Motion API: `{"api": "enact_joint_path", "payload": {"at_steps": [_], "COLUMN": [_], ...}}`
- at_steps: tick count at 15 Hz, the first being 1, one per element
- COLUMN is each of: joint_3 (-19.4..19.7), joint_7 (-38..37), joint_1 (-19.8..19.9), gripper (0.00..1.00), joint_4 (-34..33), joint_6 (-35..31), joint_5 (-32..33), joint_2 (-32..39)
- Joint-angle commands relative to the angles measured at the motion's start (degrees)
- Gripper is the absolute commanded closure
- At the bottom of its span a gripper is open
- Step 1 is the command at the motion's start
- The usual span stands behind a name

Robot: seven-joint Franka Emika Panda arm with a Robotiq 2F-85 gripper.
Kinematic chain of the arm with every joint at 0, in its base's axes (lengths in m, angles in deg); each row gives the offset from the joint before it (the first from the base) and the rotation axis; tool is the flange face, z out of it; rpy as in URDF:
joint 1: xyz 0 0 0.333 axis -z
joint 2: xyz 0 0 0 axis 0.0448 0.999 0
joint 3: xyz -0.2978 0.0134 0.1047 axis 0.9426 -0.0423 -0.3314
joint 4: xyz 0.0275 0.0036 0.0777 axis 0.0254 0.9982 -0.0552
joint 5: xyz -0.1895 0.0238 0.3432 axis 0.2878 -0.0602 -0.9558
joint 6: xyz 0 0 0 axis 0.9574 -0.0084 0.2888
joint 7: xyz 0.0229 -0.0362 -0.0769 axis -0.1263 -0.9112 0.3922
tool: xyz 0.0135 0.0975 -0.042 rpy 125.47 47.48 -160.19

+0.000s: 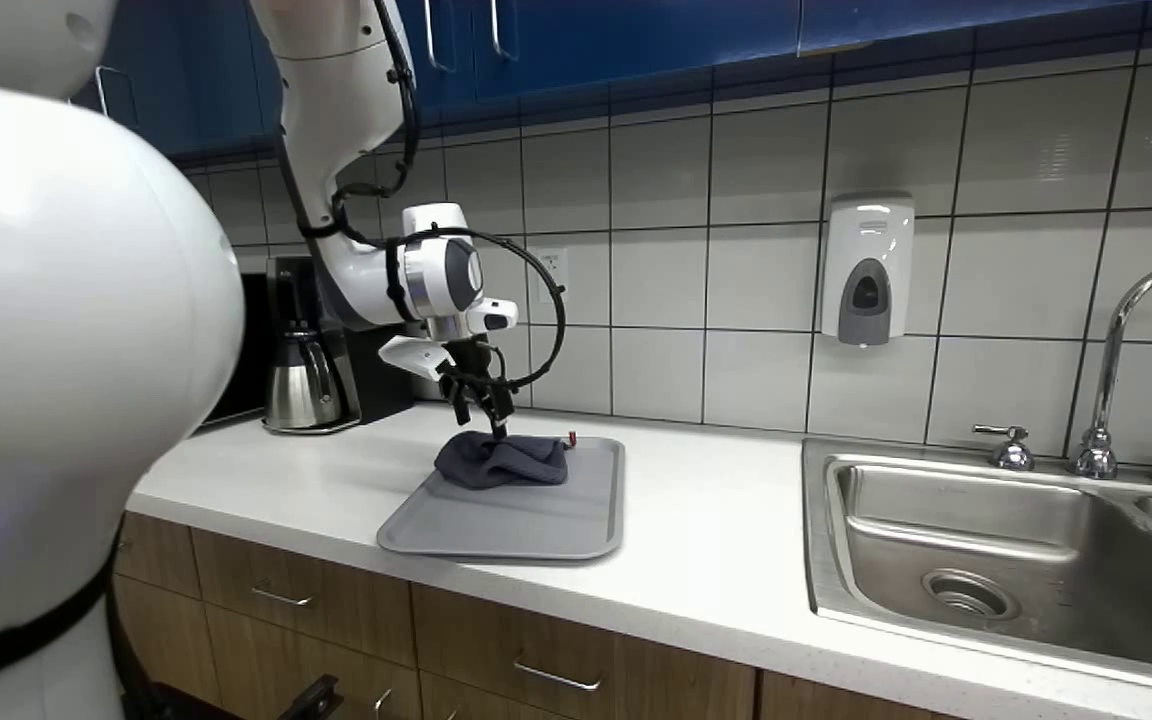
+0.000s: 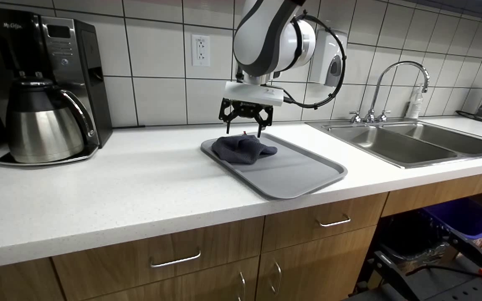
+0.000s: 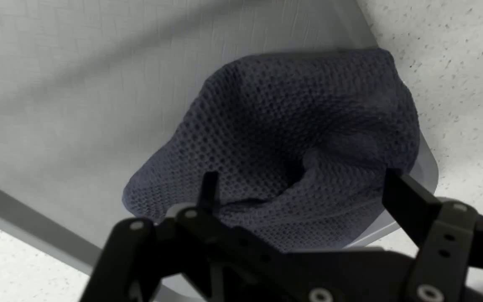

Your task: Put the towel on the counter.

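A dark blue-grey towel [image 1: 501, 462] lies crumpled on the back part of a grey tray [image 1: 536, 525]. The tray stands on the white counter [image 1: 706, 520]. The towel also shows in an exterior view [image 2: 241, 149] and in the wrist view [image 3: 275, 126], where one side of it reaches the tray's edge. My gripper [image 2: 244, 133] is open and points down just above the towel. In the wrist view the gripper's fingers [image 3: 301, 173] are wide apart, with the towel between and beyond them and nothing held. Whether a fingertip touches the towel cannot be told.
A coffee maker with a steel carafe [image 2: 48, 125] stands on the counter to one side of the tray. A steel sink [image 1: 826, 560] with a faucet [image 1: 1111, 370] is on the opposite side. A soap dispenser [image 1: 866, 270] hangs on the tiled wall. A small red item [image 1: 572, 439] shows behind the towel.
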Motion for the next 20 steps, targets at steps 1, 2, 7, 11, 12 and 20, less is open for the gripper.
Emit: {"api": "enact_joint_path", "payload": {"at_steps": [1,2,7,11,12,20], "joint_3": [3.41,3.93,5.18,5.19,5.01,5.38], "joint_7": [-5.40,-6.06,-7.93,-8.36,-8.44,-9.04], "joint_1": [-3.35,-3.88,-5.32,-5.38,-5.18,-4.72], "gripper": [0.00,0.00,0.00,0.00,0.00,0.26], "joint_4": [-5.20,-5.97,-8.07,-8.94,-9.10,-9.95], "joint_6": [1.95,2.24,2.91,3.68,3.94,4.26], "joint_5": [1.61,1.45,0.84,0.49,0.26,0.01], "joint_2": [4.37,5.17,7.96,9.37,9.66,11.84]}}
